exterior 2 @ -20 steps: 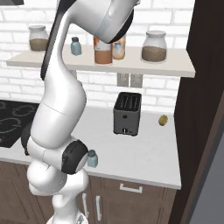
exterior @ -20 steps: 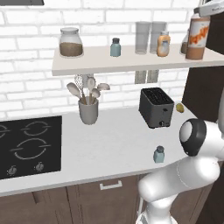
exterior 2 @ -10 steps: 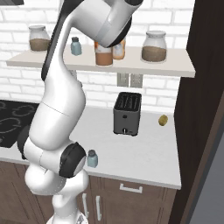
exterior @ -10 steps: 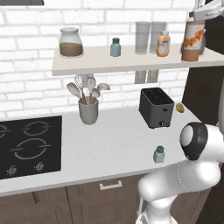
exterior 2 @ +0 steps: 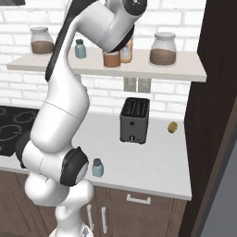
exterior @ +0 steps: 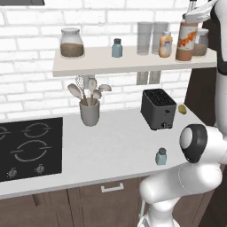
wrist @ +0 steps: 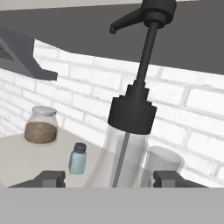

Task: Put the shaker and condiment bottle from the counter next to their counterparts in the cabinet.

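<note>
While the white arm reaches up at the right of the left base view, the tall slim orange-brown pump bottle w/ white-and-orange label [exterior: 186, 37] is held upright in the air in front of the long pale grey-white shelf board [exterior: 102, 64], near its right end, just right of the short squat orange bottle w/ pale cap [exterior: 166, 45]. Gripper [exterior: 193, 10] sits at the bottle's top by the black pump; finger spacing not readable from this side. Further left on the shelf: two clear glasses [exterior: 151, 37], a tiny blue-grey shaker w/ dark cap [exterior: 117, 48], a brown-filled glass jar [exterior: 72, 43]. On the white counter [exterior: 111, 150]: a second tiny blue-grey shaker [exterior: 161, 156] near the front edge, well apart from the shelf; a black toaster [exterior: 158, 108]; a grey utensil crock [exterior: 89, 113]; a black cooktop [exterior: 29, 146].

Right base view: arm covers most of the pump bottle; only its orange base [exterior 2: 111, 59] shows, in the air in front of the shelf, w/ the squat bottle just right of it. Counter shaker [exterior 2: 97, 167] stands by the arm's lower joint, toaster [exterior 2: 134, 120] behind.

Hand view: both dark fingertips sit either side of the pump bottle's clear neck [wrist: 124, 162], black collar and spout above. Whether the tips press the glass can't be told. Shelf shaker [wrist: 78, 158] and jar [wrist: 40, 126] off to the left.
</note>
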